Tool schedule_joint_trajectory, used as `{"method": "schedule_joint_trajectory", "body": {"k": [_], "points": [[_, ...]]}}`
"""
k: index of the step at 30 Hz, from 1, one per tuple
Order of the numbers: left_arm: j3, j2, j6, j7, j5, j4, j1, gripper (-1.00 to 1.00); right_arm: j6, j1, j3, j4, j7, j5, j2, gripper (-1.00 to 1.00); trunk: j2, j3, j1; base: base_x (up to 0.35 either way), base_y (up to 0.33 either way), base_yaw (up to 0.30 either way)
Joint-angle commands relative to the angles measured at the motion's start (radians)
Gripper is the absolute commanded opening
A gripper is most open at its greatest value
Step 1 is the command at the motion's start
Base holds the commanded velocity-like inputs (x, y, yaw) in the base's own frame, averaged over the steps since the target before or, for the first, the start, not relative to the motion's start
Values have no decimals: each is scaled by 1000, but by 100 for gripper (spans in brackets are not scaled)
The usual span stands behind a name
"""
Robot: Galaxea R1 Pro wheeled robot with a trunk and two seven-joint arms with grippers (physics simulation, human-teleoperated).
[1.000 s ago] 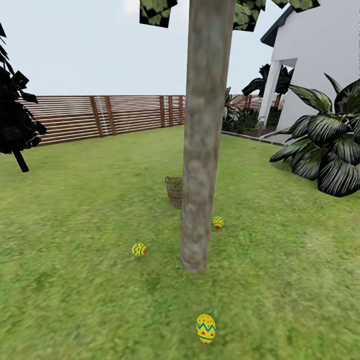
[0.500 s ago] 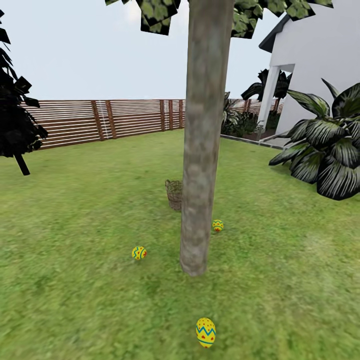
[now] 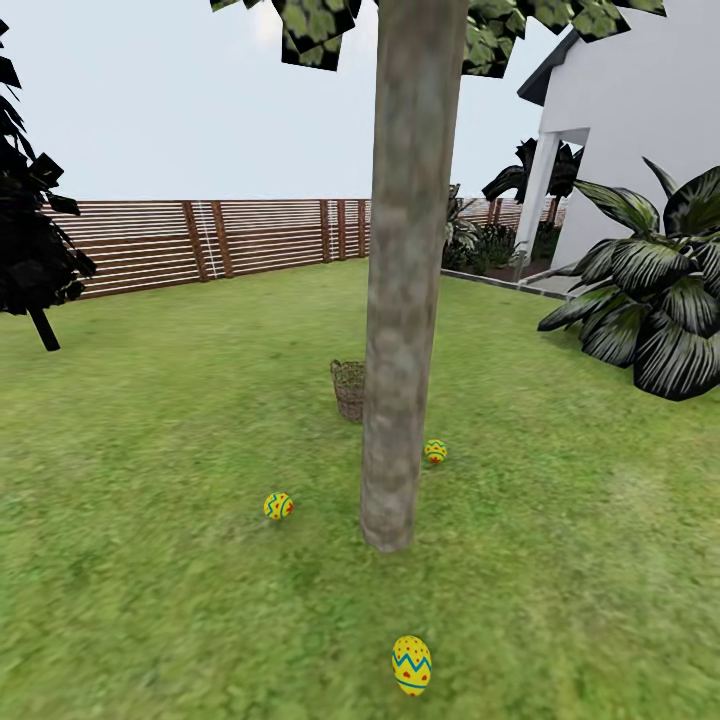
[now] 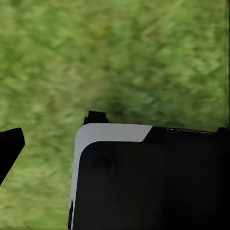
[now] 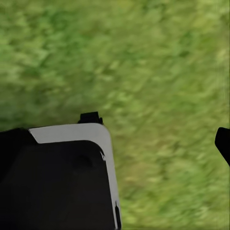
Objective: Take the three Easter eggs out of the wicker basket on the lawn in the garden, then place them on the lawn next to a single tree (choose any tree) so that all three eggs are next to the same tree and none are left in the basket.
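Note:
Three yellow Easter eggs with blue zigzags and red dots lie on the lawn (image 3: 150,420) around one tree (image 3: 405,300). One egg (image 3: 411,665) is in front of the trunk, another (image 3: 278,506) is to its left, and the last (image 3: 435,451) is at its right side. The wicker basket (image 3: 348,388) stands behind the trunk, half hidden by it, and its inside cannot be seen. In the left wrist view a dark fingertip (image 4: 9,146) shows at the picture's edge over grass. In the right wrist view a dark fingertip (image 5: 223,143) shows likewise. Nothing is held by either.
A brown slat fence (image 3: 200,240) closes the lawn at the back. A dark cypress (image 3: 30,250) stands at the left. A large dark-leaved shrub (image 3: 650,300) and a white house (image 3: 640,120) are at the right. Both wrist views include a black and white body part (image 4: 143,182) of the robot.
The whole head view shifted slightly downward a second ago as the camera moved, then held still. Eggs, basket and tree have not moved.

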Motion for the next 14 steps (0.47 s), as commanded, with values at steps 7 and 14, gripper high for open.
{"method": "schedule_joint_trajectory", "body": {"k": [7, 14], "points": [[-8, -38, -6, -7, 11, 5, -2, 100, -5, -1, 8, 4, 0, -8, 12, 100, -2, -2, 0, 0, 0, 0], [-8, -39, -6, -7, 11, 5, -2, 100, -5, -1, 8, 4, 0, -8, 12, 100, -2, -2, 0, 0, 0, 0]]}}
